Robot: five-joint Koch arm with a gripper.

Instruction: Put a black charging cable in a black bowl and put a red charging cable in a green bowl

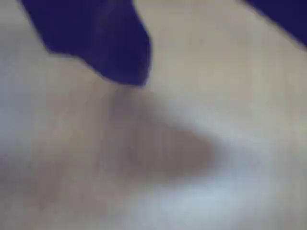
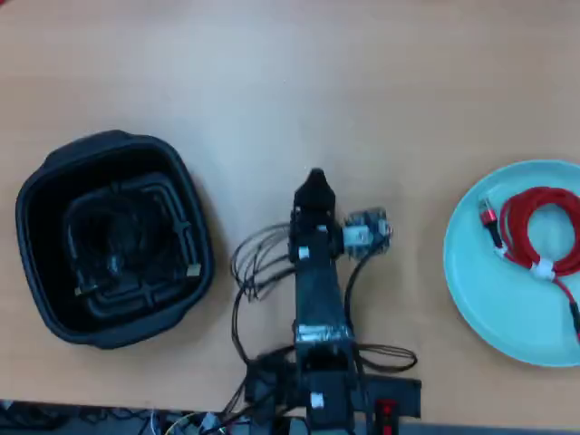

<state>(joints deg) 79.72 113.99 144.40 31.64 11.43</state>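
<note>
In the overhead view the black bowl [image 2: 54,181] stands at the left. The black charging cable [image 2: 100,237] lies coiled on its floor, with a light plug tip near the right wall. The green bowl [image 2: 489,290] is at the right edge, and the red charging cable [image 2: 530,204] lies in it as a ring with a white tie. My gripper [image 2: 314,178] is over bare table between the two bowls, pointing to the top of the view and holding nothing I can see. The wrist view is blurred: a blue finger [image 1: 110,48] just above the tabletop.
The arm's base and its loose black wires [image 2: 254,263] sit at the bottom centre of the overhead view. A small camera module [image 2: 367,231] hangs off the arm's right side. The wooden table [image 2: 362,82] stretches bare across the top.
</note>
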